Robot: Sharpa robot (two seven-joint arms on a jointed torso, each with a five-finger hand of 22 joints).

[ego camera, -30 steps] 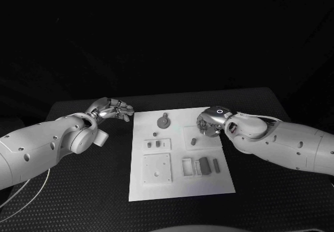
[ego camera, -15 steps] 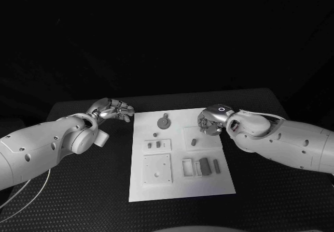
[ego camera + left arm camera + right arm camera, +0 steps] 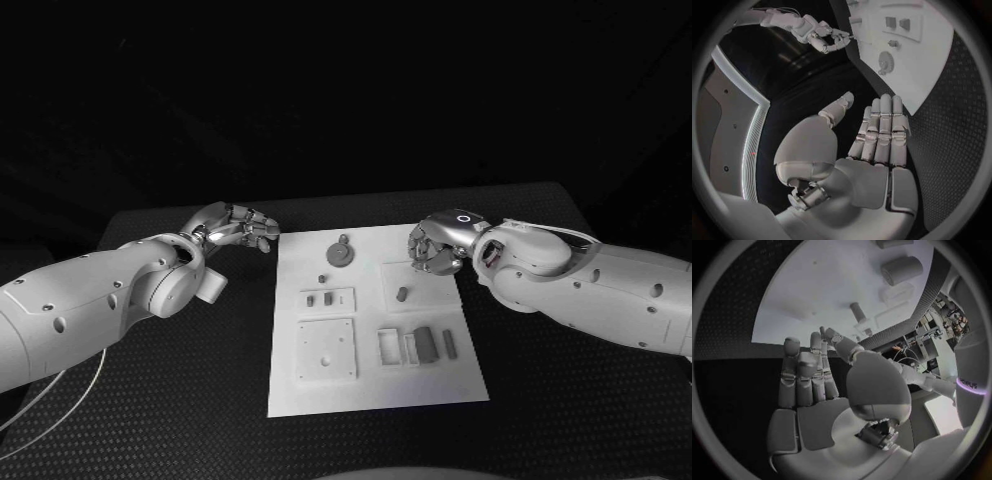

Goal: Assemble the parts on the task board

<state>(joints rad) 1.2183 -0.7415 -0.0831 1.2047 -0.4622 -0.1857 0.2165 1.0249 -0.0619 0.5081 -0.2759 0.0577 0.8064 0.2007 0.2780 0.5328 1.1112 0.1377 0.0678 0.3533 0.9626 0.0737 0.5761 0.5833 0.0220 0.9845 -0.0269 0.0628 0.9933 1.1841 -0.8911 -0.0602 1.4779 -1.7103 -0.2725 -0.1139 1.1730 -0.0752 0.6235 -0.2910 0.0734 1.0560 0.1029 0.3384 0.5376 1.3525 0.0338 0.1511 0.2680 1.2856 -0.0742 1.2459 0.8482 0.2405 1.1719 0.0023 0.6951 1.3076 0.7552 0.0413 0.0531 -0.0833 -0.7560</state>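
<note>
Now we see the white board [image 3: 372,390] mid-desk [image 3: 173,400], grey parts [image 3: 423,343] lying in its recesses. Our left hand [image 3: 238,226] and right hand [image 3: 437,246] flank its far end, fingers apart, holding nothing.

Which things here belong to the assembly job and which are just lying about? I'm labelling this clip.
Job:
- task board
- round part
- small peg
- dark block
- left hand, right hand, both holding nothing

Lying about:
- table
- pale cable
</note>
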